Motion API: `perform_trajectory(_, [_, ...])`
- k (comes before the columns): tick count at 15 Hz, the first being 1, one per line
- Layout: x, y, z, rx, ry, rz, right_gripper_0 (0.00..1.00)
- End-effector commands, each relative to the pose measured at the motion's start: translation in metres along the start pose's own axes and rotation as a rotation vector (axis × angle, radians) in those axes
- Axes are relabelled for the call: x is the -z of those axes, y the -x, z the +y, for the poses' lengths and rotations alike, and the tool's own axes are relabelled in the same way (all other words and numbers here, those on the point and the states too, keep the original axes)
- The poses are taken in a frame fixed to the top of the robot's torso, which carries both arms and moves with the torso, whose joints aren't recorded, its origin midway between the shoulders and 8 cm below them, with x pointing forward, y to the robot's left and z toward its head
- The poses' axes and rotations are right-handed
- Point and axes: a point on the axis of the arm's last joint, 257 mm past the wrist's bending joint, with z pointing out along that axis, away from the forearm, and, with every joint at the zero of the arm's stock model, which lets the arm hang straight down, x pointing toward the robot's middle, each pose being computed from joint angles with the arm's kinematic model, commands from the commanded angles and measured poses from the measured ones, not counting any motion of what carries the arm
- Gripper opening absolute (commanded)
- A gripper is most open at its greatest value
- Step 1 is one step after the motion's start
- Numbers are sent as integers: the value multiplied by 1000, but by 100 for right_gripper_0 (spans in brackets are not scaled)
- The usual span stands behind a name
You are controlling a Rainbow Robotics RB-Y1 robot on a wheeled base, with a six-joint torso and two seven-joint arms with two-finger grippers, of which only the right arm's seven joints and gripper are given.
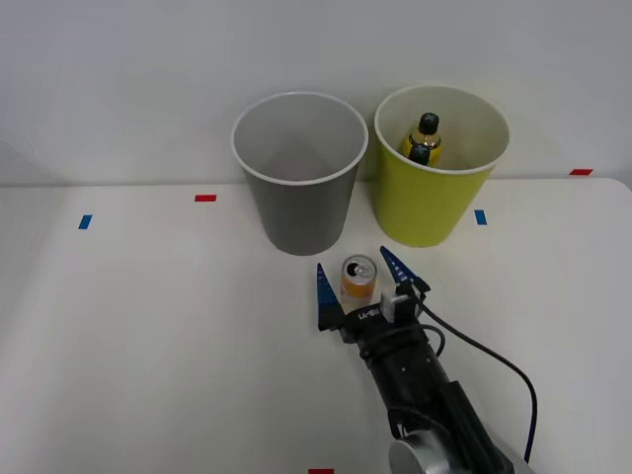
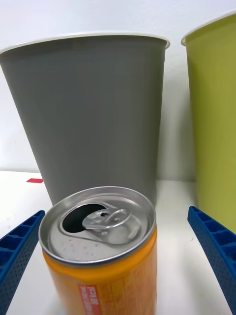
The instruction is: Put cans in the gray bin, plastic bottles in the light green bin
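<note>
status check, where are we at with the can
Right gripper open, straddling can. Can upright on table, ungripped. Gray bin just ahead, path clear.

A robot test bench in a lab

A white desk (image 1: 148, 326) against a blank wall (image 1: 118, 69), with red and blue tape markers (image 1: 205, 197) across the frame's middle.

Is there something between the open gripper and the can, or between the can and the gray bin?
Nothing visible. The right gripper is open with the can between its fingers, and bare table separates the can from the gray bin just behind it.
</note>
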Motion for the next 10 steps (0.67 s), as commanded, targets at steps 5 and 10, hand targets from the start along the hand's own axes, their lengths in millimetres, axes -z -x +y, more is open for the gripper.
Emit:
perform_trajectory(5, [2, -3, -5, 22, 24, 9, 100])
perform_trajectory(10, [6, -5, -3, 23, 38, 15, 100])
